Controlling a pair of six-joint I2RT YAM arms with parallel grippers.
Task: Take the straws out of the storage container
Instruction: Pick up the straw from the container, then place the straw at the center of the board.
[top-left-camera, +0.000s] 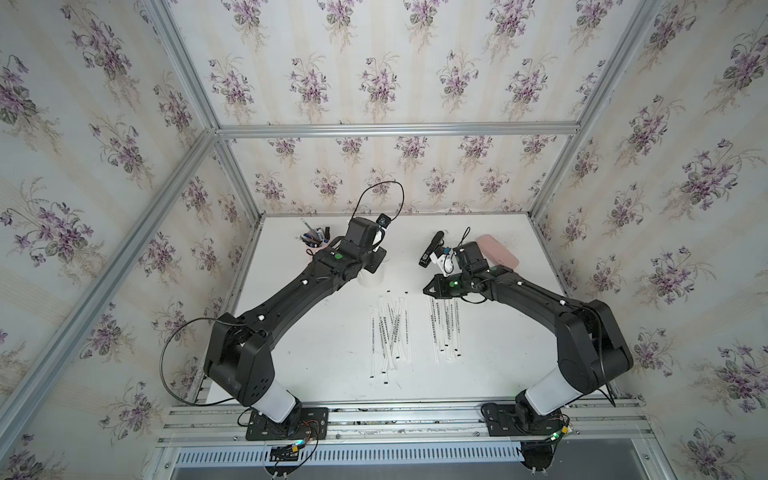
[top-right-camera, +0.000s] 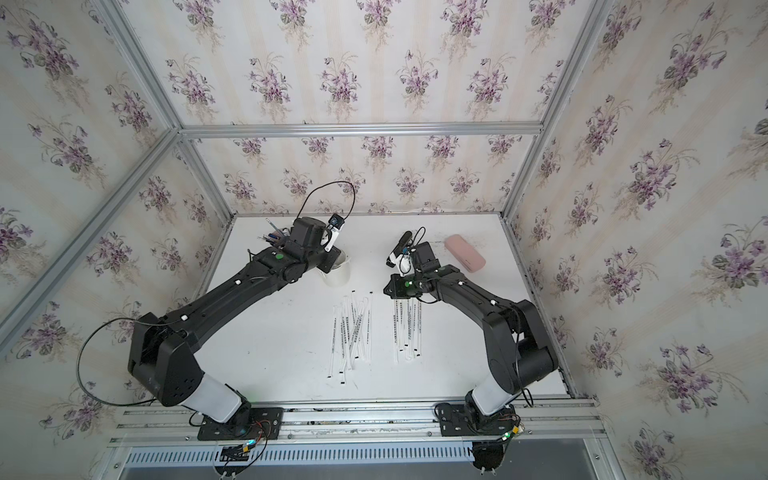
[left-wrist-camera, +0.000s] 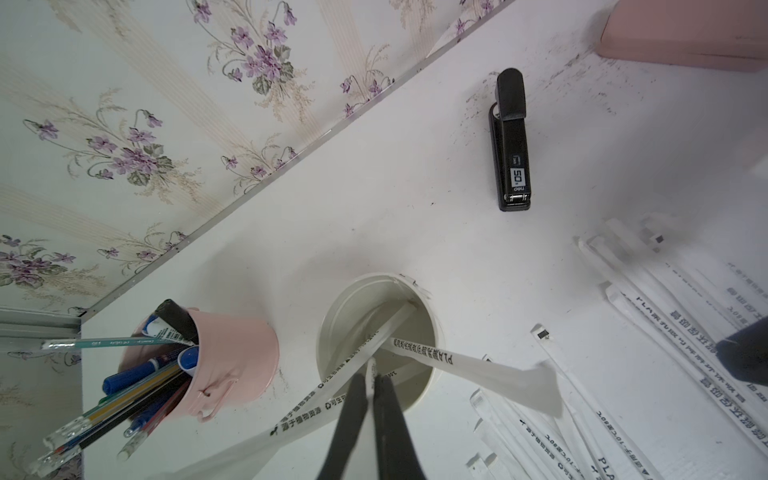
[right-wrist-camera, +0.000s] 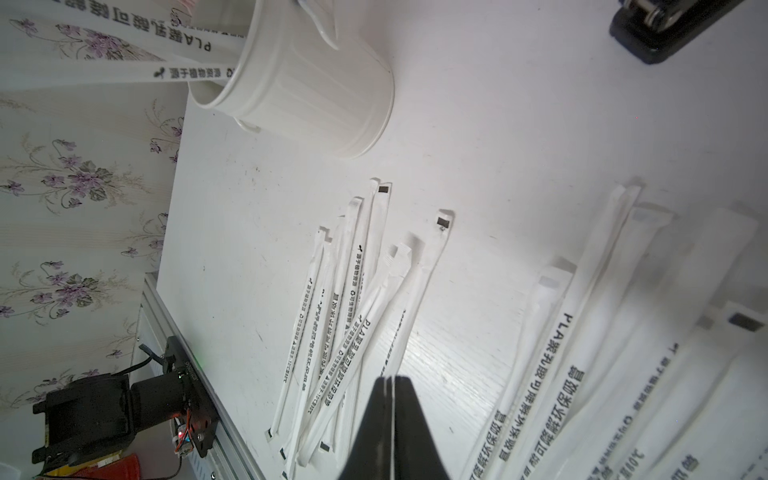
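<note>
The left gripper (left-wrist-camera: 370, 380) is clamped on what seems to be the thin edge of one straw (left-wrist-camera: 370, 368), just above the rim of the container (left-wrist-camera: 332, 316). Three more straws (left-wrist-camera: 436, 358) lean inside it, their ends sticking out over the rim. In both top views the container (top-left-camera: 370, 280) (top-right-camera: 336, 272) stands upright at mid-frame, partly hidden under the left wrist. The pink pen cup (left-wrist-camera: 241, 357) stands just beside it. Below it in the frame, the other straws lie on the table (top-left-camera: 324, 365) in two loose piles (top-left-camera: 388, 328) (top-left-camera: 446, 328). The right gripper (right-wrist-camera: 392, 380) hangs between the piles' upper ends, jaws together, holding nothing. A black stapler (left-wrist-camera: 511, 141) and a pink case (top-left-camera: 498, 251) sit toward the table's upper right.
</note>
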